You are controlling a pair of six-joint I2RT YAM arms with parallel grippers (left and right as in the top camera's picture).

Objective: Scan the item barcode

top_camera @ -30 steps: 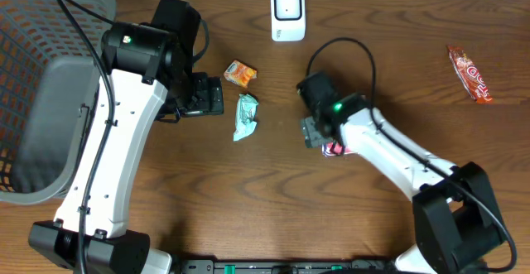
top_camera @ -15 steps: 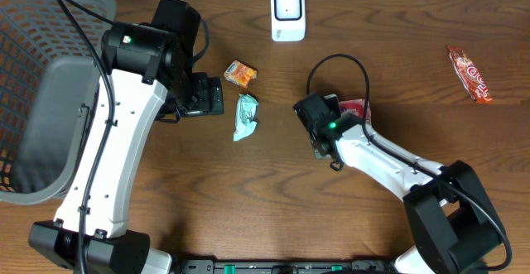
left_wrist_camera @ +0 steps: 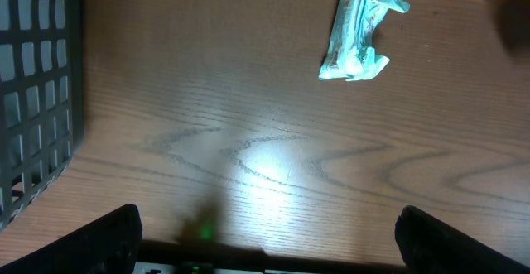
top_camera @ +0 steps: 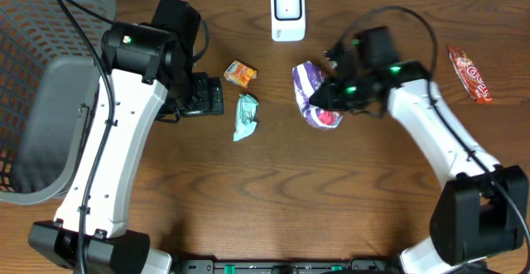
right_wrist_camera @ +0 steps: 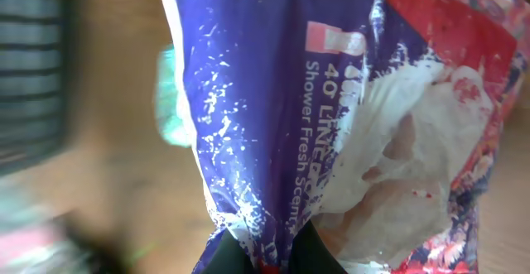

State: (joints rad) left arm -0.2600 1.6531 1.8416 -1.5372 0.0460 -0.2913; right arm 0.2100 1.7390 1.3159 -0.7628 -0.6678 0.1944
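The item is a purple, white and red packet (top_camera: 309,90) with "Shower Fresh Scent" printed on it. It hangs above the table in front of the white barcode scanner (top_camera: 287,13) and a little to its right. My right gripper (top_camera: 331,93) is shut on the packet's edge. In the right wrist view the packet (right_wrist_camera: 273,100) fills the frame, with that gripper (right_wrist_camera: 267,256) pinching its lower end. The left gripper (top_camera: 204,97) hovers open left of the table's centre. In its own view, nothing lies between the left gripper's (left_wrist_camera: 269,249) dark fingertips (left_wrist_camera: 112,234).
A teal packet (top_camera: 246,117) and an orange packet (top_camera: 240,74) lie just right of the left gripper; the teal packet (left_wrist_camera: 360,30) also shows in the left wrist view. A red snack bar (top_camera: 469,73) lies far right. A grey mesh basket (top_camera: 33,26) fills the left edge.
The right gripper shut on the packet near the table's centre, then lifted it and swung forward, turning it toward the scanner. The left arm stayed still.
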